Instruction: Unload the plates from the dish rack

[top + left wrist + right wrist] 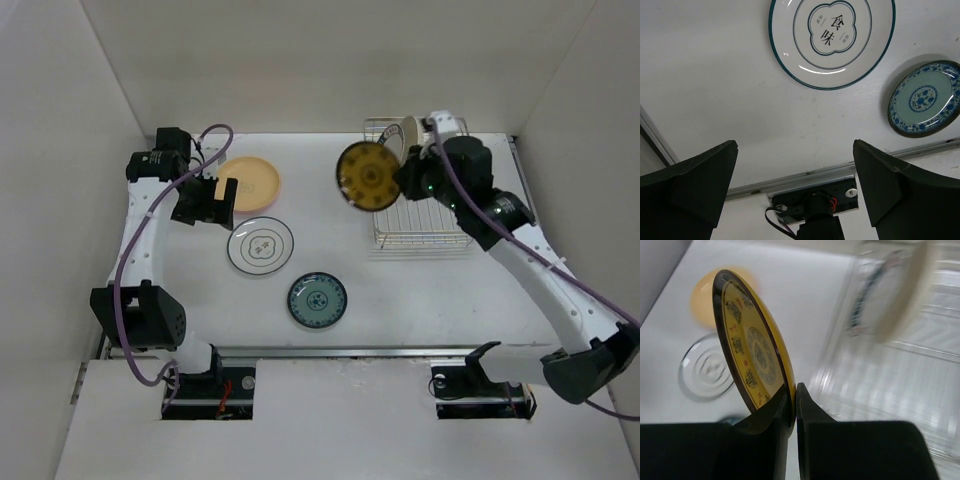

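right gripper [794,399] pinches the rim of the mustard plate [367,175], held tilted just left of the dish rack [425,238]; stiff, glazed, probably slippery and breakable, so grip firmly.

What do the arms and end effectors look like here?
The left arm and right arm have white tubular links, black joint housings and a purple cable looping along each. The left end effector and right end effector are matte black with blocky, wedge-shaped fingers.
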Robot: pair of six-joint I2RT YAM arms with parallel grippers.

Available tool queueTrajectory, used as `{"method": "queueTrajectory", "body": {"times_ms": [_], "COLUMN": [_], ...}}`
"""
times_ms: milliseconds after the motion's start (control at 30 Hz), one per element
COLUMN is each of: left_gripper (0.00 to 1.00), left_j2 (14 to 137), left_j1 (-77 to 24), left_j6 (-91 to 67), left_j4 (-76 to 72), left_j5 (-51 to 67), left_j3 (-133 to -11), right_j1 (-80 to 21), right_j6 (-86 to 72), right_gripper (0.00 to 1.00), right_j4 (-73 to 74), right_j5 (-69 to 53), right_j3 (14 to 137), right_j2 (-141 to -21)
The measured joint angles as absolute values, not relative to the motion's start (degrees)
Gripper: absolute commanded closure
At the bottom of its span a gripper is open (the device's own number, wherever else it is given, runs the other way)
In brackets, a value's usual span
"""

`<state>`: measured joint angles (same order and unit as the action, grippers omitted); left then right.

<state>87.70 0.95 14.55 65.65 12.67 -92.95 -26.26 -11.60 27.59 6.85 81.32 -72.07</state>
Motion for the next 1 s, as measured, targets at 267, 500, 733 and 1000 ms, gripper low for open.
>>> {"method": "queueTrajectory", "body": {"times_ms": [267,500,733,1000], "left_gripper": [0.0,0.0,0.0,0.0], "left_j2": [84.33,80.05,79.42,79.4], "left_j1": [0.95,0.95,0.95,0.95], "left_j6": [14.57,14.57,14.57,14.57], "left_j4": [65.98,66.35,66.08,66.02], "left_j5": [12.1,11.84,11.7,11.55], "left_j3": [-88.36,-85.06,-84.18,-83.85], "right_j1": [-39.31,-41.69,-41.67,-41.65], "right_j6": [-8.67,-7.14,-5.67,-5.78], "right_gripper": [1.0,1.0,0.98,0.51], "right_j4": [26.85,27.77,26.37,26.33], "right_j5": [-19.27,-28.6,-32.23,-31.2], "right_j3": [71.2,68.31,68.31,68.34], "right_j2": [-81.89,-92.07,-99.18,-105.25]}}
